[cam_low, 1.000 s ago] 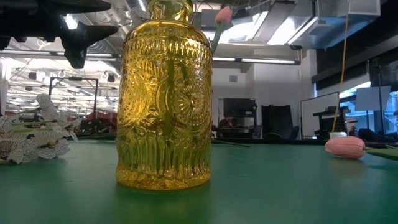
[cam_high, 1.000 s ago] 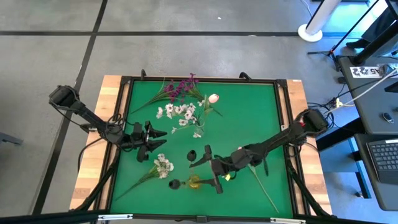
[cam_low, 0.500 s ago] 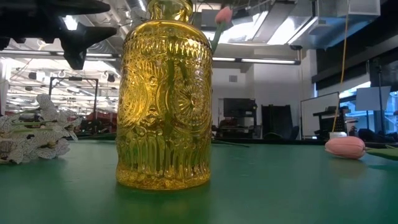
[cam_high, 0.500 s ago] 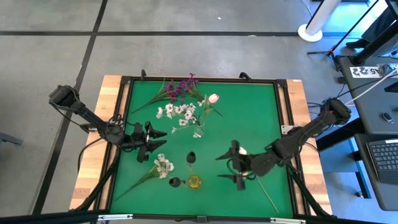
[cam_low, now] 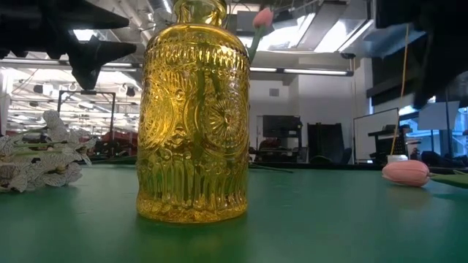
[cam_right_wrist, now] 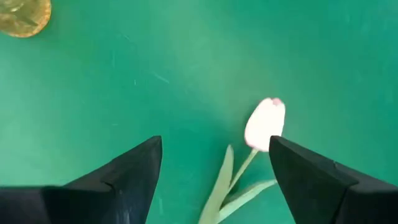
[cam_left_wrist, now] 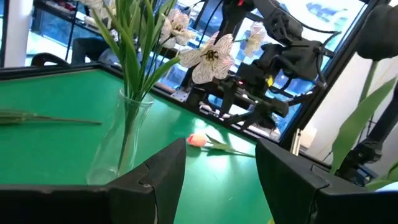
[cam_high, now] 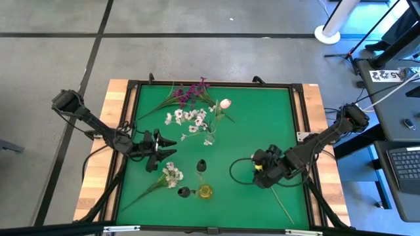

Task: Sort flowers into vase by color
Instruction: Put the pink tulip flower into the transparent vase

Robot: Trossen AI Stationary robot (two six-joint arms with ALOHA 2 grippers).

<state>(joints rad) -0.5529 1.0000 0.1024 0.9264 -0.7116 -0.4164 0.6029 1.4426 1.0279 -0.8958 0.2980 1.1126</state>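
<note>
Right gripper [cam_right_wrist: 214, 165] spread wide over pale tulip [cam_right_wrist: 265, 124], at 3 o'clock of yellow vase [cam_high: 205, 191]. Left gripper [cam_left_wrist: 221, 171] released, parked at 9 o'clock of mat.

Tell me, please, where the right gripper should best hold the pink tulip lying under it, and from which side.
Grip the thin green stem just below the pink tulip, coming from straight above. It lies flat on the green mat, the open right gripper already straddles it, and the bloom looks soft.

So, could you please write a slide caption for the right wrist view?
Right gripper, fingers open, poised above a pale pink tulip lying on the green mat.
</note>
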